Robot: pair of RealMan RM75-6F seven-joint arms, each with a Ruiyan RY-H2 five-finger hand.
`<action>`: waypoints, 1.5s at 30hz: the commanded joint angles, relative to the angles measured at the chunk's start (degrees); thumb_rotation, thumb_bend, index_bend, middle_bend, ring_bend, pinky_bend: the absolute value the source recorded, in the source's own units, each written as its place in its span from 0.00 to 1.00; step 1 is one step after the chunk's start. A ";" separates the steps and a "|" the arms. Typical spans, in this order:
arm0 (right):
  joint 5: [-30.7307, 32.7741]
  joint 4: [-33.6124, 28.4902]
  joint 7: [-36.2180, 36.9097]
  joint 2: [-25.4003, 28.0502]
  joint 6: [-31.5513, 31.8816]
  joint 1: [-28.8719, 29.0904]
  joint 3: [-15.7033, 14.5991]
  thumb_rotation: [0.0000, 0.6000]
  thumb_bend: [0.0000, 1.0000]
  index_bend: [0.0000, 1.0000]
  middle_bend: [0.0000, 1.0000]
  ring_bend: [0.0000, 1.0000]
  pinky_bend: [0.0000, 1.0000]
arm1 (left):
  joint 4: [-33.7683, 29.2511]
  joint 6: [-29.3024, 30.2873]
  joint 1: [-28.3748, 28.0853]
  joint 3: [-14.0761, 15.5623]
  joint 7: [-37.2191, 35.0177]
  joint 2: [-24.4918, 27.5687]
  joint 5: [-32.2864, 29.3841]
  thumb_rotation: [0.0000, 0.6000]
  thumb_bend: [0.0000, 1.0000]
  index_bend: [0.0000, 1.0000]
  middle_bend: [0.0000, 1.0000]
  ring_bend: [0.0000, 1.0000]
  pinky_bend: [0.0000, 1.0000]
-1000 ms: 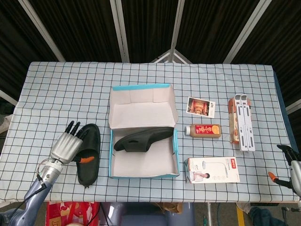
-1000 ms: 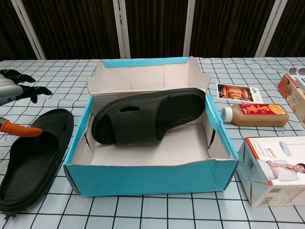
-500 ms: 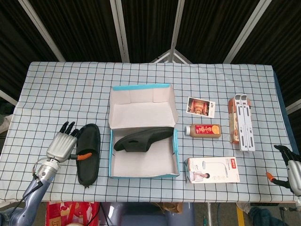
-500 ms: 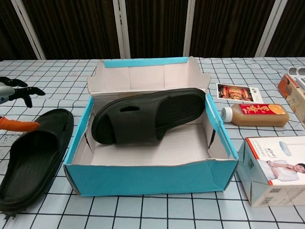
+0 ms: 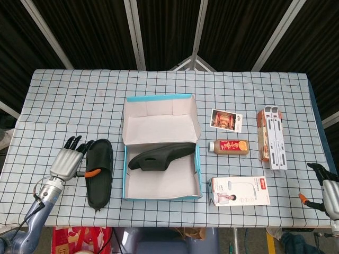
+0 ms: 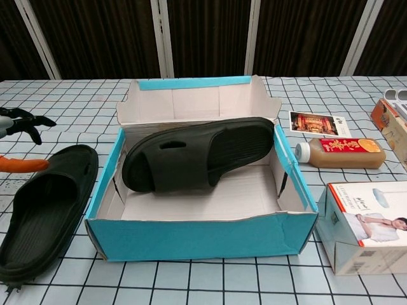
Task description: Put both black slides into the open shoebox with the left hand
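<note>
Black slide lies on the table left of the shoebox; the other slide sits inside. Left hand, fingers spread and empty, is beside it.

Chest view: the propped slide may block the second slide's entry.

The two matt black rubbery slides, one on the bench and one in the box, look ribbed. The turquoise cardboard shoebox has a dull, pale paper interior. The checked cloth bench cover lies slightly wrinkled.

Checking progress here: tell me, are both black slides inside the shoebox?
No: one slide lies in the shoebox; the other slide lies on the table.
</note>
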 commanded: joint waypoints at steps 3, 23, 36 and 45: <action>-0.04 -0.06 -0.11 -0.01 0.00 0.05 -0.03 1.00 0.23 0.17 0.16 0.24 0.22 | 0.81 -0.72 -0.65 -0.36 1.67 -0.51 0.04 0.09 0.00 0.00 0.22 0.01 0.07; 0.00 0.12 0.25 -0.03 -0.01 0.13 -0.07 1.00 0.23 0.18 0.16 0.24 0.22 | -1.37 -1.72 -3.19 1.21 13.48 3.00 4.74 0.88 0.37 0.00 0.23 0.00 0.07; 0.19 0.29 0.02 -0.16 -0.80 0.54 -0.14 1.00 0.23 0.18 0.17 0.24 0.22 | -0.71 -1.37 -3.53 0.72 10.78 1.37 6.74 0.90 0.28 0.00 0.22 0.00 0.07; 0.26 0.38 0.00 -0.24 -1.27 0.78 -0.22 1.00 0.23 0.18 0.16 0.24 0.22 | -6.71 2.06 -2.10 0.86 11.99 5.31 8.87 0.89 0.28 0.00 0.23 0.00 0.07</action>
